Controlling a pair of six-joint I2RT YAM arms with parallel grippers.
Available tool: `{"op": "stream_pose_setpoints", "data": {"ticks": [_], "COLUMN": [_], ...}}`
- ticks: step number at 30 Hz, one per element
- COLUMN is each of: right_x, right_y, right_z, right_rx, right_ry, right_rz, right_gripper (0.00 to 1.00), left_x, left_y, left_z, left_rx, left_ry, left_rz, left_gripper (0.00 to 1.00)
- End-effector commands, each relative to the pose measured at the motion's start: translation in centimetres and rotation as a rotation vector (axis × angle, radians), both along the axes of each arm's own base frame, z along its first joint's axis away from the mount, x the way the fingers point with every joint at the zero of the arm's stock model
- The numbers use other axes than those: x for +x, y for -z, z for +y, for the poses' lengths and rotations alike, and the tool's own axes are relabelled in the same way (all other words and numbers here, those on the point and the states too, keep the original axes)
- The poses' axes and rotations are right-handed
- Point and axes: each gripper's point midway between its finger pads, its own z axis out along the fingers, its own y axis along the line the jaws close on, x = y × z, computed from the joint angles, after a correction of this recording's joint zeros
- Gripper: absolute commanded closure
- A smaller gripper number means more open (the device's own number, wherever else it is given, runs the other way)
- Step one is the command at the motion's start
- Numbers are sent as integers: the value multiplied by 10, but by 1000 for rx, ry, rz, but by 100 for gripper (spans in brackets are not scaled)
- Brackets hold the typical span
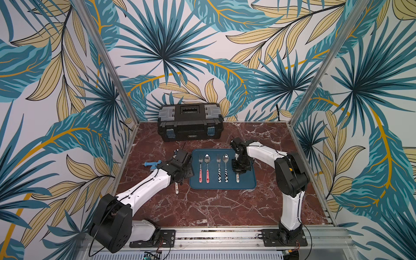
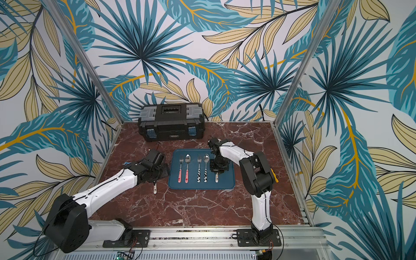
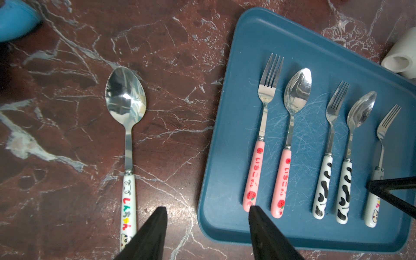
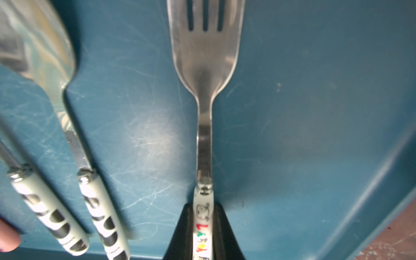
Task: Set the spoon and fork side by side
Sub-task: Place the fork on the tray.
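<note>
My left gripper (image 3: pixel 207 210) gapes empty beside the white-handled spoon (image 3: pixel 127 139) on the table (image 1: pixel 202 207); blue tray (image 1: pixel 247 185) holds pink pair, cow-print pair, plus the white-handled fork (image 4: pixel 204 94), clamped by my right gripper (image 4: pixel 203 216); toolbox (image 1: pixel 190 121) closed behind.

Three forks (image 3: pixel 267 94), three spoons (image 3: pixel 126 94)

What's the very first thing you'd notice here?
Giant teal and yellow leaves on the walls. Then the blue tray on the red marble table, with forks and spoons lined up in pairs. The right gripper holds the white cartoon fork on the tray; the matching spoon lies alone beside the tray.
</note>
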Motion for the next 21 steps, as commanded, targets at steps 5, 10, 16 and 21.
{"op": "stream_pose_setpoints", "data": {"ticks": [5, 10, 16, 21], "right_x": [-3, -7, -8, -7], "right_y": [4, 6, 2, -3], "right_z": [1, 1, 0, 1], "right_rx": [-20, -21, -24, -14], "right_ry": [-21, -26, -28, -26], "right_rz": [27, 38, 31, 20], "right_gripper": [90, 81, 70, 69], "left_x": [-2, -4, -4, -4], "left_y": [9, 12, 15, 15], "left_z": [3, -2, -5, -5], "left_rx": [11, -16, -27, -27], "left_ry": [0, 13, 24, 26], "left_rz": [10, 27, 38, 38], "left_gripper": [37, 35, 32, 32]}}
